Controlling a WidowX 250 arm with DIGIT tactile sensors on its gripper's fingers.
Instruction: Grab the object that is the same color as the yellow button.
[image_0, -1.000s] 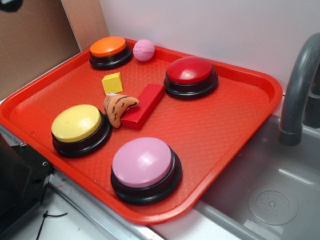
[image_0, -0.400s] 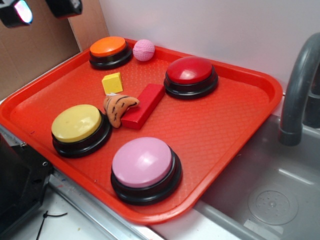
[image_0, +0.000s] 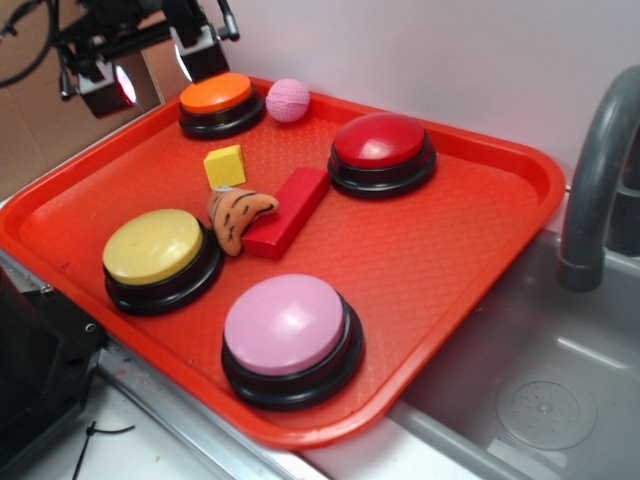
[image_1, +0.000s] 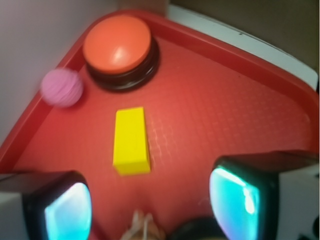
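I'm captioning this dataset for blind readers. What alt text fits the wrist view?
A small yellow block lies on a red plastic tray, ahead of the open gripper jaws. Beyond it sit a round orange push button and a blurred pink ball.

The gripper (image_0: 155, 75) hangs in the air, jaws spread wide, holding nothing.

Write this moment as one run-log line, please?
phase: approach | gripper: open, empty, above tray's far-left corner | target: yellow block, untouched, near orange button | yellow button: front-left
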